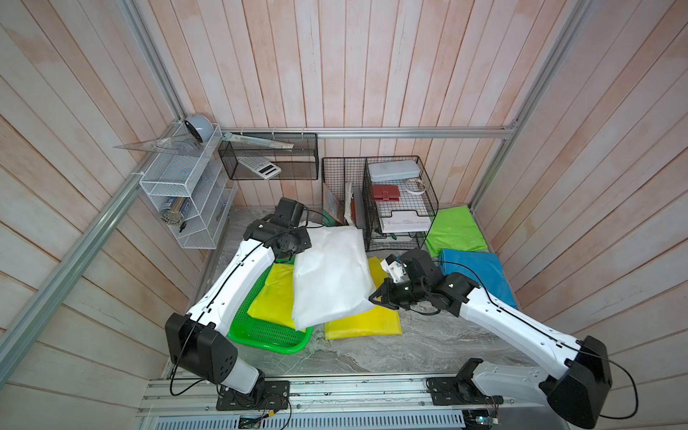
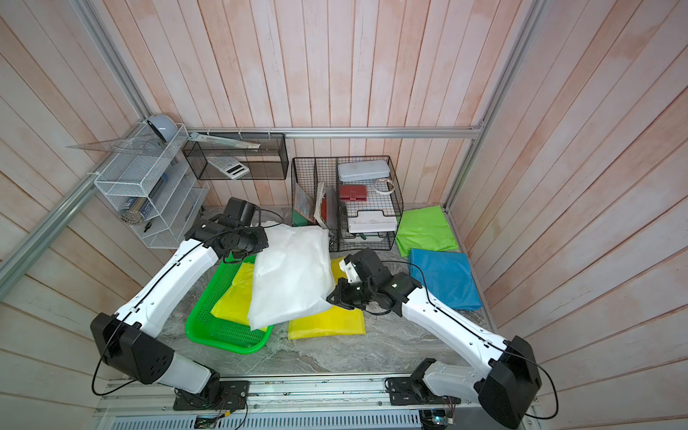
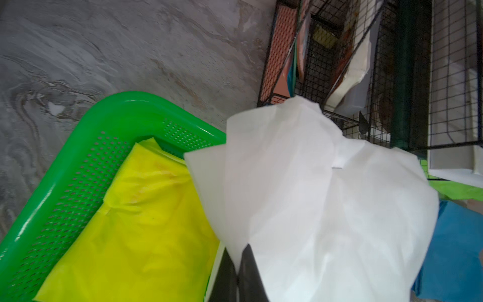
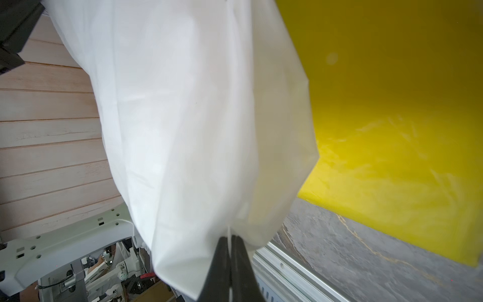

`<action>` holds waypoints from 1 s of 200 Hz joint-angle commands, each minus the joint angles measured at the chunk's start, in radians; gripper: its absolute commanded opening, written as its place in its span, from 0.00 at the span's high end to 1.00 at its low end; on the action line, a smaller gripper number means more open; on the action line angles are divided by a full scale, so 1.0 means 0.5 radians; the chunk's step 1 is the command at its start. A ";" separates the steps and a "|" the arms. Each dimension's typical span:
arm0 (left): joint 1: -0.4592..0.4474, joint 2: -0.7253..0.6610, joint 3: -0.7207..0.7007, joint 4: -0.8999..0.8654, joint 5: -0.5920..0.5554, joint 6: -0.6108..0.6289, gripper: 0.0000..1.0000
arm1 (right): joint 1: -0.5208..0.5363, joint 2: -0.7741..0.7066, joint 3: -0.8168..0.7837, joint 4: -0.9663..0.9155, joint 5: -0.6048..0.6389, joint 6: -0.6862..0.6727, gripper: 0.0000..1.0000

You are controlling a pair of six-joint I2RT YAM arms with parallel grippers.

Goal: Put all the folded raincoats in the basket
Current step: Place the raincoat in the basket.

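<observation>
A white folded raincoat [image 1: 331, 275] [image 2: 290, 275] hangs stretched between my two arms. It hangs partly over the bright green basket [image 1: 268, 344] [image 2: 223, 344] and partly over the table. My left gripper [image 3: 239, 251] is shut on the raincoat's far corner [image 3: 313, 196], above the basket's far end [image 3: 78, 146]. My right gripper [image 1: 374, 298] [image 4: 229, 238] is shut on its near right edge [image 4: 196, 117]. A yellow folded raincoat [image 1: 273, 294] [image 3: 146, 222] lies inside the basket, half hidden under the white one.
Another yellow folded raincoat [image 1: 363, 322] [image 4: 392, 104] lies on the marble table beside the basket. Green [image 1: 456, 231] and blue [image 1: 476, 271] folded raincoats lie at the right wall. Black wire racks [image 1: 394, 201] stand at the back, and a white mesh shelf [image 1: 182, 193] hangs at the left.
</observation>
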 commanded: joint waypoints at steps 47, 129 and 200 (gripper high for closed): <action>0.297 -0.075 0.010 -0.198 -0.293 0.257 1.00 | 0.347 0.598 0.451 0.350 0.144 0.112 1.00; 0.508 -0.040 -0.275 0.156 -0.449 0.387 1.00 | 0.666 1.124 0.801 0.528 0.311 0.236 1.00; 0.632 0.095 -0.369 0.297 -0.275 0.462 1.00 | 0.834 1.331 0.922 0.602 0.362 0.334 1.00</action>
